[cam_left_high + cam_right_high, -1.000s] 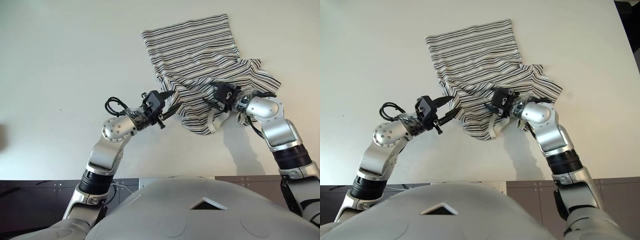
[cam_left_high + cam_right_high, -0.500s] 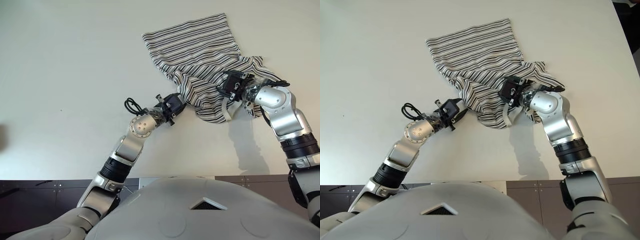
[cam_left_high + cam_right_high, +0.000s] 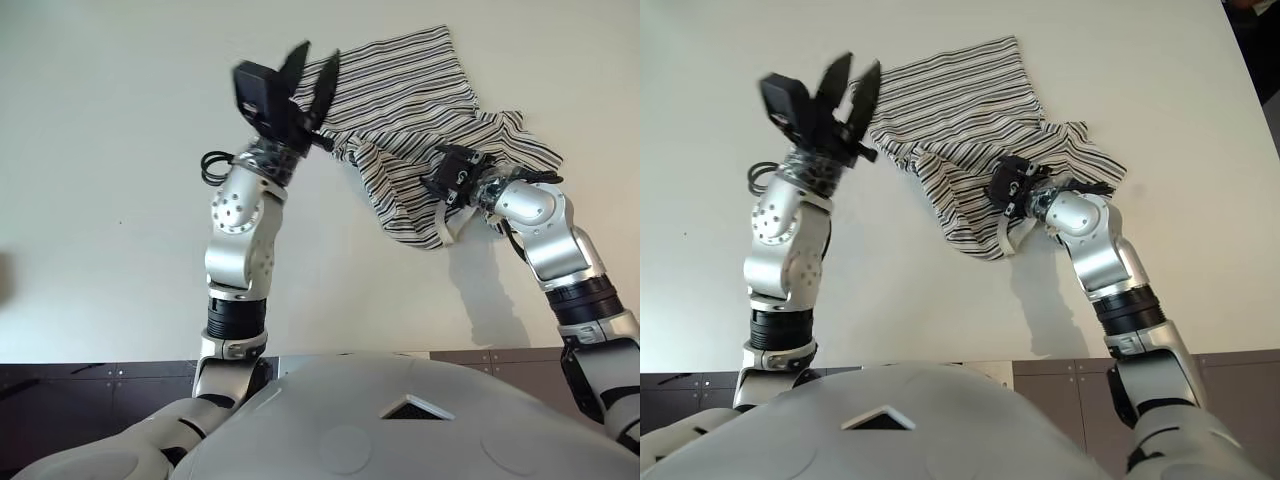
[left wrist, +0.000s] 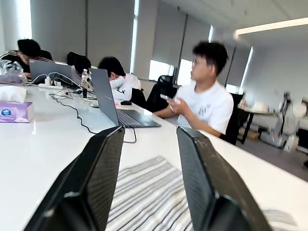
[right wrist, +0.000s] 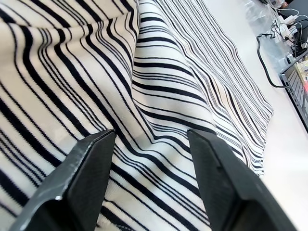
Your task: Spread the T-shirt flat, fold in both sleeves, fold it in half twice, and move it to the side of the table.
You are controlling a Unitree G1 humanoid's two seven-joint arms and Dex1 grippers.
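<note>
Black-and-white striped T-shirt (image 3: 400, 90): it lay right of centre on the white table (image 3: 120, 150), its far half flat and its near half bunched and doubled over itself.
Left gripper (image 4: 150, 130): it hung raised above the table by the shirt's left edge, with its fingers spread and nothing in them.
Right gripper (image 5: 151, 139): it sat low on the bunched near part, fingers apart over the stripes, with no cloth visibly pinched.
Step in hand: spreading flat, by my judgement, with no sleeve folded in.
Doing it well: you needed the right fingers on a single layer at the fold's edge, not on the pile. You needed the left gripper down on the opposite edge, then both drawn apart and toward you, low over the table.
Count: one T-shirt, one table and two grippers, each with two fingers.
</note>
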